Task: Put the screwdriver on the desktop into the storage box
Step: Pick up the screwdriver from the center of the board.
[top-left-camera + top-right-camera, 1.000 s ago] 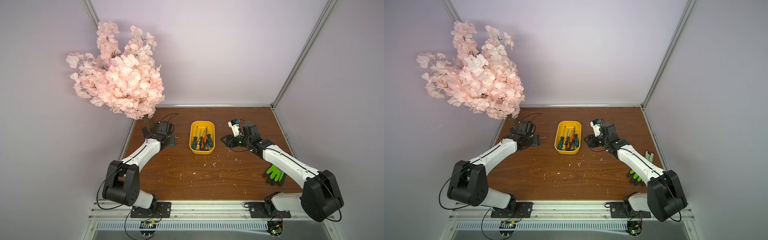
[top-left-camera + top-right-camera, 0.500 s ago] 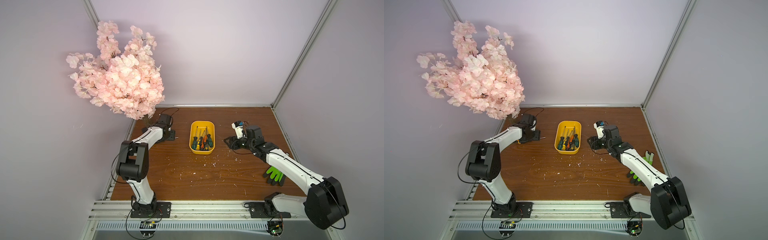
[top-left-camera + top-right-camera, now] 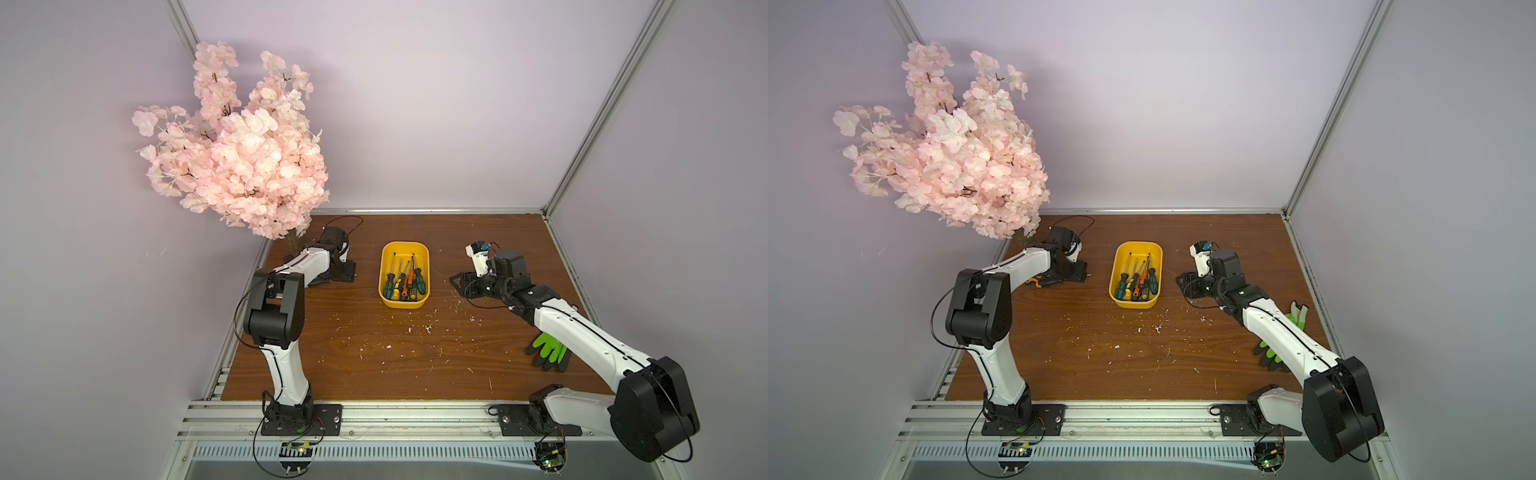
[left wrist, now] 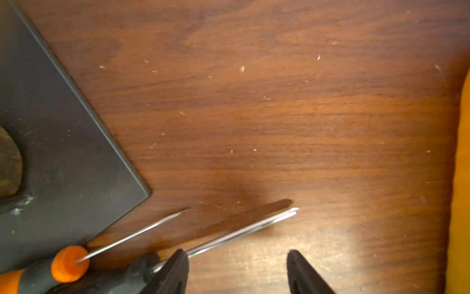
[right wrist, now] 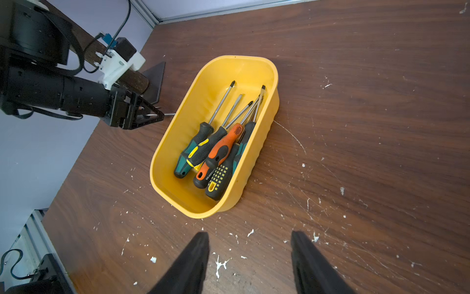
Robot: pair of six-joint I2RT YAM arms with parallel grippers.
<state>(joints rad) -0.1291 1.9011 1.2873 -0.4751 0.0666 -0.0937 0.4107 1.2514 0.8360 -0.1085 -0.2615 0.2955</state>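
My left gripper (image 4: 236,252) gapes beside a screwdriver (image 4: 241,227), nine o'clock of the storage box (image 3: 405,246); right gripper (image 5: 248,233) gapes empty at three.

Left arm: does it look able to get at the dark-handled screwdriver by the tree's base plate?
Probably yes. The left gripper is open low over the desktop, and the dark-handled screwdriver has its shaft lying bare just ahead of the jaws. The orange-collared screwdriver beside it may crowd the grip.

L arm (image 3: 274,307) elbow swung up & fwd; L tool (image 4: 236,252) narrowed slightly.
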